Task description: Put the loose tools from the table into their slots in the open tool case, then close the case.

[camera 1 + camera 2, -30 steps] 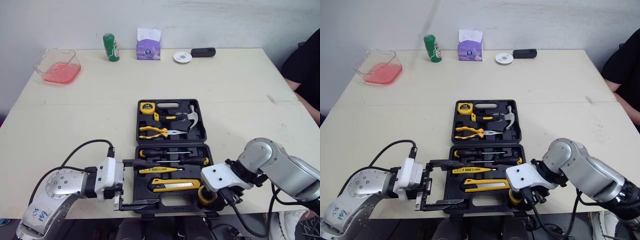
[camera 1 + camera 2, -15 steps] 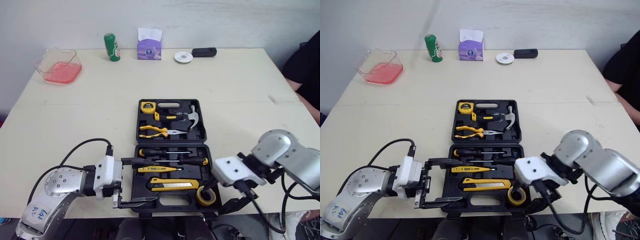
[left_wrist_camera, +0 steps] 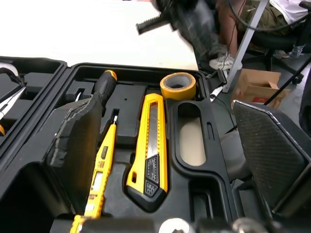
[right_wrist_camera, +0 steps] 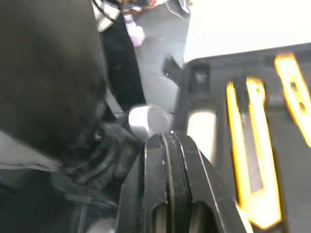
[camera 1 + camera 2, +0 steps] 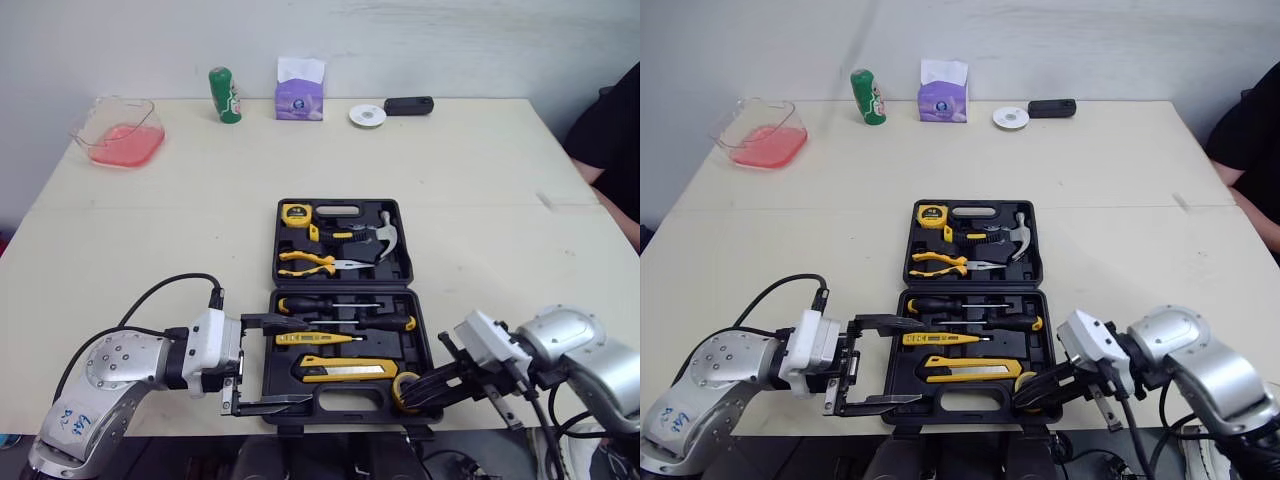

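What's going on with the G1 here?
The tool case lies open on the table, with the utility knife and yellow tape roll in its near half. The left end effector is open at the case's near-left edge. The right end effector, shut, points at the tape roll from the near-right corner.

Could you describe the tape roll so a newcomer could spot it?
An open black tool case lies on the table. In its near half's right corner, beside the yellow utility knife, sits the tape roll: the only yellow ring among long tools.
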